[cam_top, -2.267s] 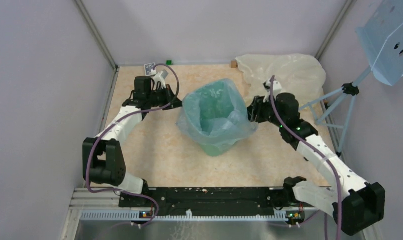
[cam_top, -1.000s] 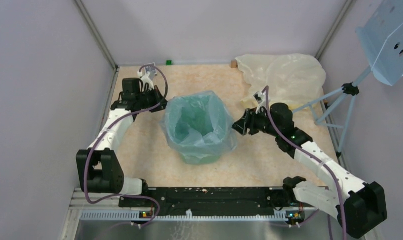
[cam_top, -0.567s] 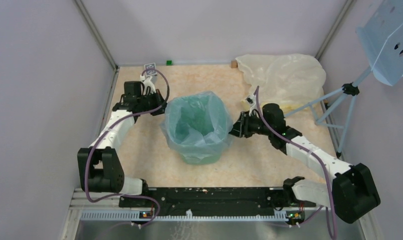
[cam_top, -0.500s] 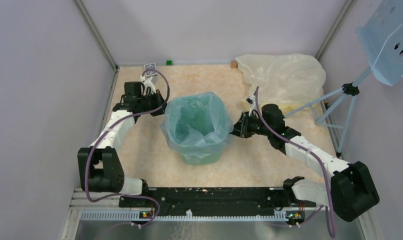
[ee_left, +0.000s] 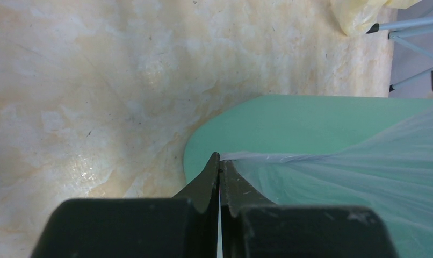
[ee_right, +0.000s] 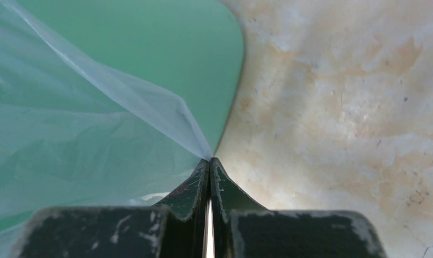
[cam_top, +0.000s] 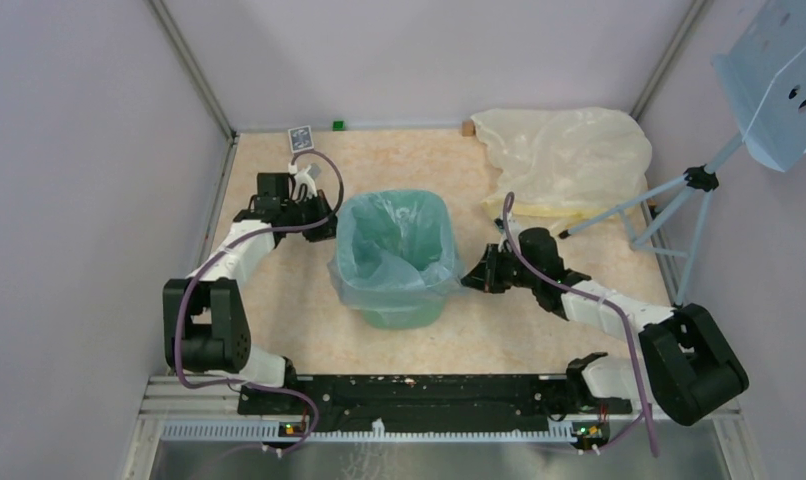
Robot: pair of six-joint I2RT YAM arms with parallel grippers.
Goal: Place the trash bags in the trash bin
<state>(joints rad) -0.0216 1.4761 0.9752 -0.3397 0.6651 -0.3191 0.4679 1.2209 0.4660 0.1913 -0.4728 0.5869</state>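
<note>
Wrist views are showing left pincer (ee_left: pixel 219 159) and right pincer (ee_right: pixel 210 161) clamping the bag (ee_right: pixel 69 134) over the bin (ee_right: pixel 187 59); flimsy, slippery film, probably best gripped at its hem.

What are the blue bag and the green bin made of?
The bag looks like thin, see-through plastic film: it crinkles and the bin shows through it. The bin looks like hard plastic, with smooth, matte, evenly mint walls.
</note>
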